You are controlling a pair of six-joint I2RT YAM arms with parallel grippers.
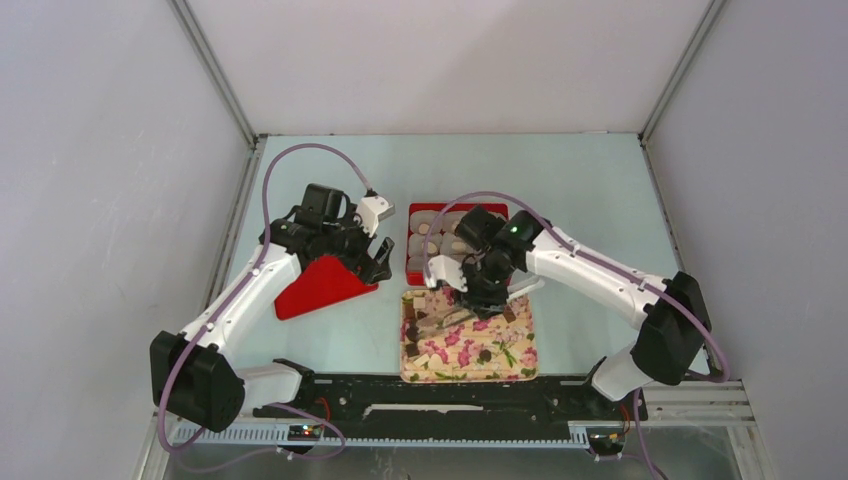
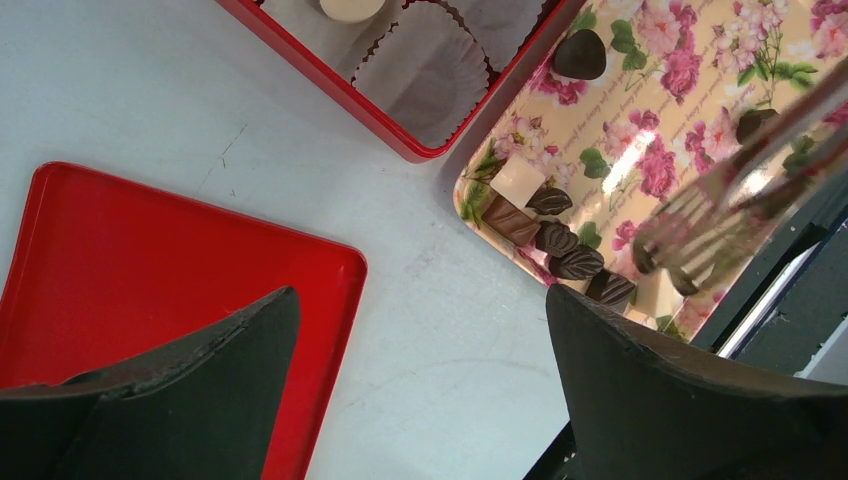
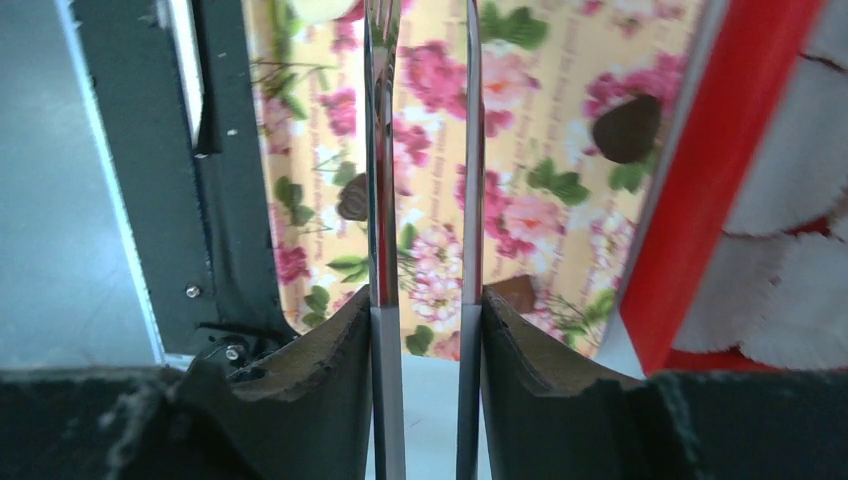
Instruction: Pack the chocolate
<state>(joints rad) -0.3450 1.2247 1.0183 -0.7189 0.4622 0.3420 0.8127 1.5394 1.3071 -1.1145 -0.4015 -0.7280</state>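
Note:
Chocolate pieces lie scattered on the flowered tray [image 1: 520, 366]: a dark heart [image 2: 579, 53], a cream square [image 2: 517, 181] and dark leaf shapes [image 2: 565, 250]. A cream piece [image 2: 350, 8] sits in a paper cup of the red box [image 1: 413, 246]. My right gripper [image 1: 482, 296] hangs over the tray's far edge, shut on metal tongs [image 3: 382, 150]. Their forked tips [image 2: 690, 232] hover blurred above the tray; I cannot tell if they hold a piece. My left gripper [image 2: 420, 340] is open and empty, above bare table between the red lid [image 2: 130, 260] and the tray.
Crinkled paper cups [image 2: 425, 70] line the red box, which stands just beyond the tray. The red lid [image 1: 320, 286] lies left of it under the left arm. A black rail [image 1: 450, 392] runs along the table's near edge. Grey walls enclose the table.

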